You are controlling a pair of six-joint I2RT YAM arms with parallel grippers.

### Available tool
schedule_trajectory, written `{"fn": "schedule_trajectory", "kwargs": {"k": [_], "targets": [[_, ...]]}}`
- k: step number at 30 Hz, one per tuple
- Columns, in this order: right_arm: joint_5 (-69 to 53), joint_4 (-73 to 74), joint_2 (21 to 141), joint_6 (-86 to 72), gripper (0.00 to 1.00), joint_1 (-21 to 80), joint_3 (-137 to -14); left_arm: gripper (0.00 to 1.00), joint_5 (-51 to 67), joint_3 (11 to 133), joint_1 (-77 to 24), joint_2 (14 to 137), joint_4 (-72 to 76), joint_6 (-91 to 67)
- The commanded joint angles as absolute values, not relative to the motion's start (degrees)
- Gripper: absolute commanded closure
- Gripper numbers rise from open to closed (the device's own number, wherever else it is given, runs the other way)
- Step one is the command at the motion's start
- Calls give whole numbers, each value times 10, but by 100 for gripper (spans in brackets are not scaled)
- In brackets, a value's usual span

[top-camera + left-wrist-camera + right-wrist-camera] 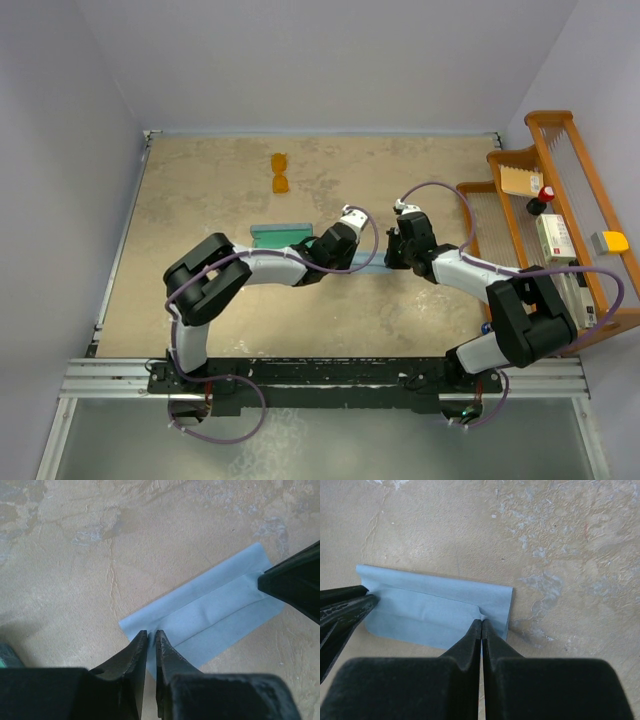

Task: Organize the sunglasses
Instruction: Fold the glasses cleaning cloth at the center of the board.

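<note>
On the tan, mottled surface [200, 200] both arms reach toward the middle from the near edge, and their wrists almost meet there. At the right side of the surface stands a wooden rack [548, 119] with some small items on its shelves; they are too small to name.

The case [280, 235], grey-blue with teal-green lining, lies just left of the left wrist and is partly covered by that arm. In the left wrist view only one corner of it shows, at the lower left edge.

Between the two wrists lies a light blue cloth [215, 612], folded into a long rectangle and flat on the surface. The left gripper [152, 636] has its jaws nearly together, with only a thin slit between them, and their tips sit on one short end of the cloth and nip it. The right gripper [481, 625] has its jaws clenched on the opposite short end, where the fabric makes a small pucker at the tips. Each wrist view shows the dark fingers of the other gripper at the far end of the cloth.

The sunglasses [281, 173], with orange-amber lenses, lie alone near the far edge of the surface, beyond the case and well apart from both grippers and from the cloth.
</note>
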State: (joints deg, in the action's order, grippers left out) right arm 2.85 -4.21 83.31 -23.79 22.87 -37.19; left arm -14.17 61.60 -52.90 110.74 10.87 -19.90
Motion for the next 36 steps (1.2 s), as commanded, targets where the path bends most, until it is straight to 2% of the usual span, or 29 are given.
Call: {"fn": "schedule_trajectory", "kwargs": {"k": [1,2,36], "targets": [[23,-56,835,-239,100,233,-371,95,-150,617,-538,1063,108,-195],[23,-56,835,-239,100,233,-371,100,-148,617,-539,1062,108,-195],[19,-54,823,-238,100,239,-360,100,-146,571,-563,1036,124,-208]]}}
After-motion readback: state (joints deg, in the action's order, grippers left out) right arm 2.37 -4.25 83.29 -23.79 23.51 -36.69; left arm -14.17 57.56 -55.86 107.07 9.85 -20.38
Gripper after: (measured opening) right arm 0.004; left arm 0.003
